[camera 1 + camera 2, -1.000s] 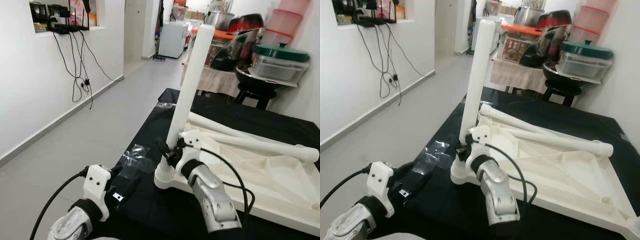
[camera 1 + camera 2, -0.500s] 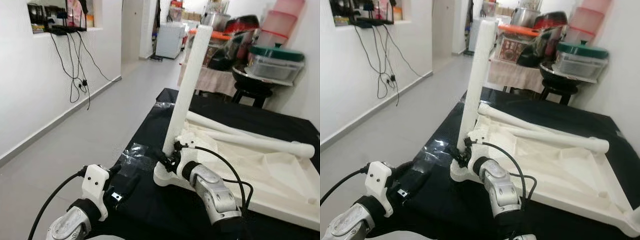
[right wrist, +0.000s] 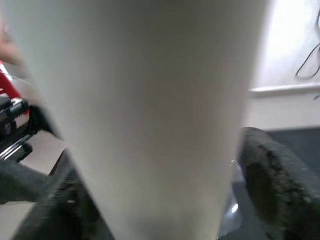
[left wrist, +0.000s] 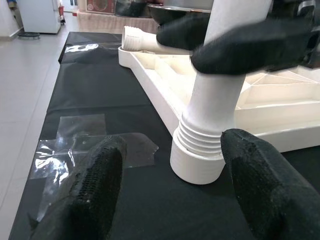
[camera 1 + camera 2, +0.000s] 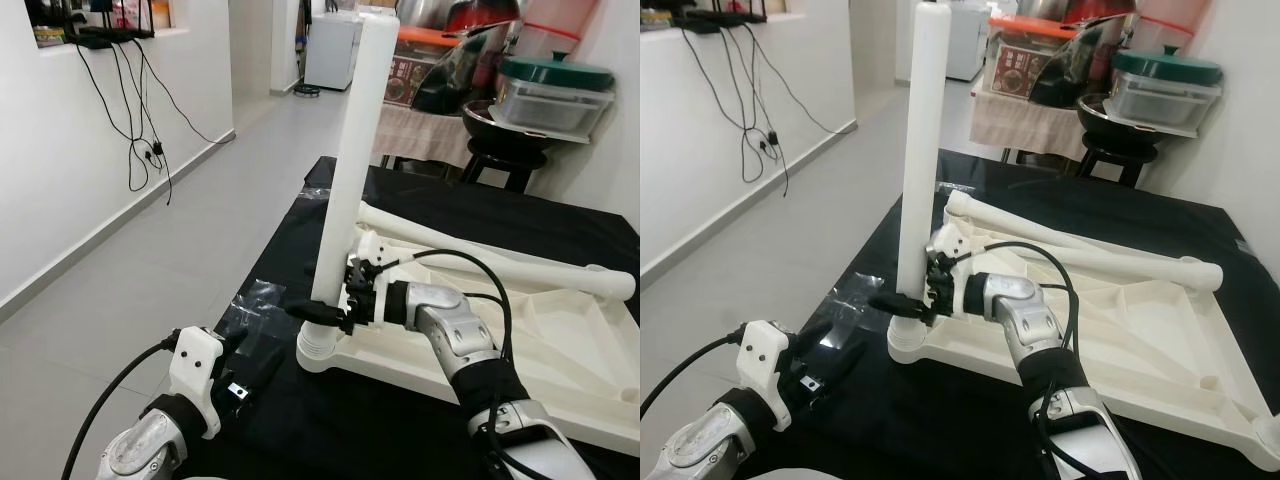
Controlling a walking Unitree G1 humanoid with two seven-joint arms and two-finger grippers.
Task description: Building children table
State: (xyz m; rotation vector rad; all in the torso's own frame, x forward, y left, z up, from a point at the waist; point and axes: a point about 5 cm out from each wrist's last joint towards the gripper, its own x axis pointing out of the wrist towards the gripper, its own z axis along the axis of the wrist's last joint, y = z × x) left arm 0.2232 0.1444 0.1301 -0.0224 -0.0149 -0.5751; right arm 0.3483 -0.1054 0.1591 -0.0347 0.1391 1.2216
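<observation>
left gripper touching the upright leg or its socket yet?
Apart. In the left wrist view, both fingers of the left gripper sit open short of the corner socket, black cloth visible between; the right gripper is open around the upright leg.

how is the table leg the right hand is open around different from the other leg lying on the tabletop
The leg between the right hand's fingers stands upright, its threaded end seated in the corner socket of the upturned white tabletop; the loose leg lies flat across the tabletop, fitted to nothing. The right hand is open around the upright leg low down, while nothing touches the lying one. Both are plain white plastic tubes of similar thickness.
</observation>
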